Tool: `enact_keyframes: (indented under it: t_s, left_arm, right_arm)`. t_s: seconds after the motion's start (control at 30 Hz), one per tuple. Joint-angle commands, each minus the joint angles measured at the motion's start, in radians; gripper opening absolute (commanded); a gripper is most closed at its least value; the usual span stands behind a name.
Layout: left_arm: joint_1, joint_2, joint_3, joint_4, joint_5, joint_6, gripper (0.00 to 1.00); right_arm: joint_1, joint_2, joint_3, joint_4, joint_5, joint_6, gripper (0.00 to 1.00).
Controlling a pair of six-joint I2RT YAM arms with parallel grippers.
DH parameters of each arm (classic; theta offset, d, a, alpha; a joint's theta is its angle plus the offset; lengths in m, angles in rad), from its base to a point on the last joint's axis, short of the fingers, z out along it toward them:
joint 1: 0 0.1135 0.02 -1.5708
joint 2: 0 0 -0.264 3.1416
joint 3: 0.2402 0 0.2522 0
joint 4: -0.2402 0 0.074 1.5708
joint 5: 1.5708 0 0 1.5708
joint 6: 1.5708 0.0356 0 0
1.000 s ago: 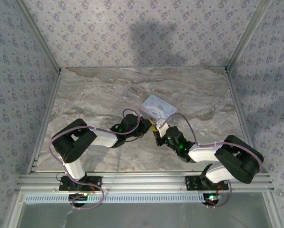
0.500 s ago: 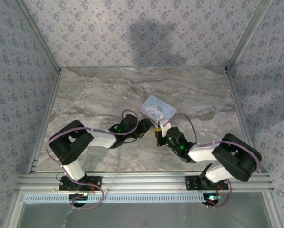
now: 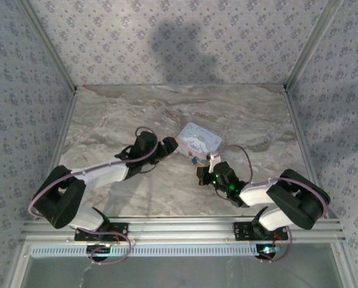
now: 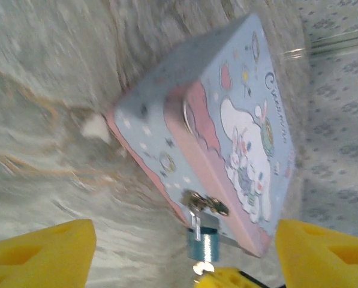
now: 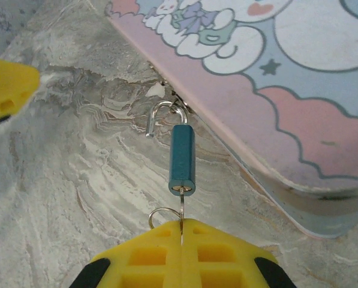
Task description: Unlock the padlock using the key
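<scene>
Crowding the padlock (image 5: pixel 182 159), cartoon-dog box (image 5: pixel 274 90) just behind — right gripper (image 5: pixel 181 233) clenched on key (image 5: pixel 181 208), left gripper (image 3: pixel 168 150) splayed

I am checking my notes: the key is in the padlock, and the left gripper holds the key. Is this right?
Not quite. The key is in the padlock, but it is the right gripper that holds it, pinched between its yellow fingers. The right wrist view shows this.

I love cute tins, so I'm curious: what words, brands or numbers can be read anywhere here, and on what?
"Cinnam…": cursive on the box lid, beside the cartoon dog; the rest is blurred.
The padlock: no marking readable.
</scene>
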Motion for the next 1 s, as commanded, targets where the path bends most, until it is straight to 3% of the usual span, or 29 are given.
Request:
enact_keyframes:
  t_s: [0.0, 0.13, 0.33, 0.57, 0.77, 0.97]
  left_arm:
    - [0.043, 0.003, 0.124, -0.228, 0.006, 0.22, 0.84]
    - [0.069, 0.102, 0.278, -0.346, 0.068, 0.366, 0.84]
    - [0.07, 0.25, 0.446, -0.415, 0.125, 0.457, 0.84]
    - [0.07, 0.385, 0.569, -0.451, 0.199, 0.497, 0.84]
    - [0.069, 0.461, 0.618, -0.482, 0.233, 0.509, 0.82]
    - [0.07, 0.483, 0.598, -0.489, 0.221, 0.494, 0.76]
  right_arm:
    - [-0.016, 0.018, 0.006, -0.028, -0.045, 0.108, 0.02]
    - [-0.049, 0.043, 0.015, -0.038, -0.085, 0.122, 0.03]
    - [-0.086, 0.049, 0.026, -0.079, -0.141, 0.113, 0.08]
    - [-0.103, -0.058, 0.025, -0.206, -0.127, 0.016, 0.3]
    - [-0.18, -0.17, 0.012, -0.239, -0.234, -0.055, 0.47]
    - [-0.282, -0.181, 0.048, -0.247, -0.353, -0.088, 0.53]
